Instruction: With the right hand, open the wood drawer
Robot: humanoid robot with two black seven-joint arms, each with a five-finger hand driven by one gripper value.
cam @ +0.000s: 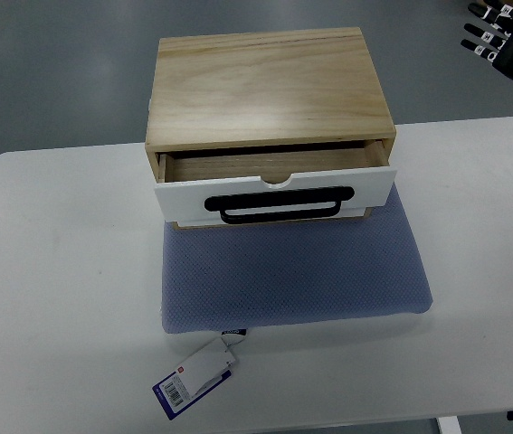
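A: From the top view, where does the wood drawer point(274, 185) sit?

B: In a wooden box point(268, 88) at the far middle of the white table point(48, 271), its near edge resting on a blue mat point(292, 271). The white front stands a little out from the box, so a strip of the inside shows. A black handle point(279, 206) runs across the front.

A: And the right hand point(507, 41)?

B: Far right corner, off the table and well apart from the box. Its fingers look spread and loose, holding nothing. The left arm doesn't show.

A: So the drawer is partly open?

B: I'd judge so, with more travel left.

A: How should the pull go?

B: Bring the hand down near the front, hook the fingers under the handle's middle, then draw straight toward the near edge. An off-centre pull could skew the drawer or drag the box along the mat.

A: Anything in the way?

B: A paper tag point(194, 375) lies near the mat's near left corner, clear of the path.
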